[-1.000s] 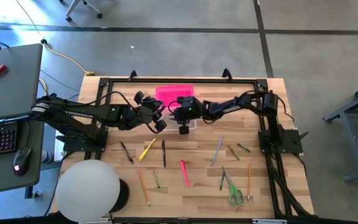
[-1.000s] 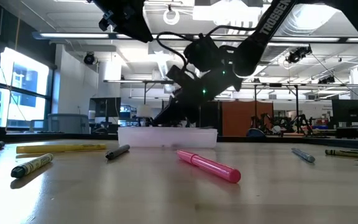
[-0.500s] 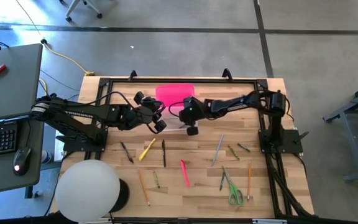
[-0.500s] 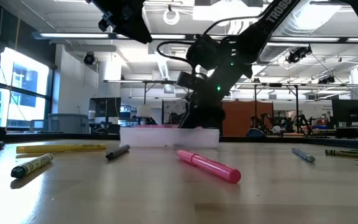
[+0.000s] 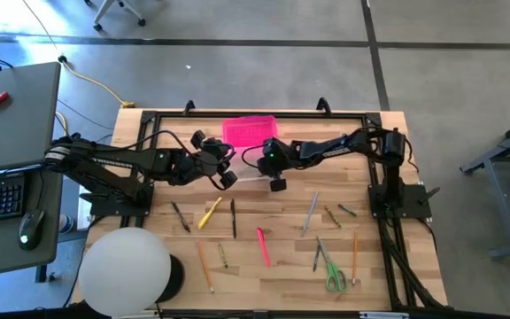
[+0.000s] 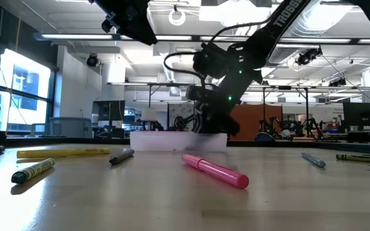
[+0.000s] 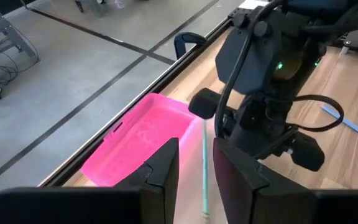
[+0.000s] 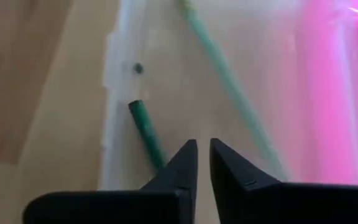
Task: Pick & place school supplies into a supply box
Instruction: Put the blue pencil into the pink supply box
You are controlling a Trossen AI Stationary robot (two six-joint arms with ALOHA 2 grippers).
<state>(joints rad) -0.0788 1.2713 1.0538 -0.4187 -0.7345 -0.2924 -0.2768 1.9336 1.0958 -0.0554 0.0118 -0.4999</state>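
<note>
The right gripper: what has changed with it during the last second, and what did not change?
The right gripper shifted slightly toward the right side over the supply box and its fingers narrowed to a small gap, with a green pen just ahead. The left gripper and the pens on the table stayed put.

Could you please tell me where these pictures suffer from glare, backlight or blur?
Low view: bright ceiling lights leave the right arm a backlit silhouette. Right wrist view: the green pencil and pink lid look soft. High view: even light, no glare on the table.
</note>
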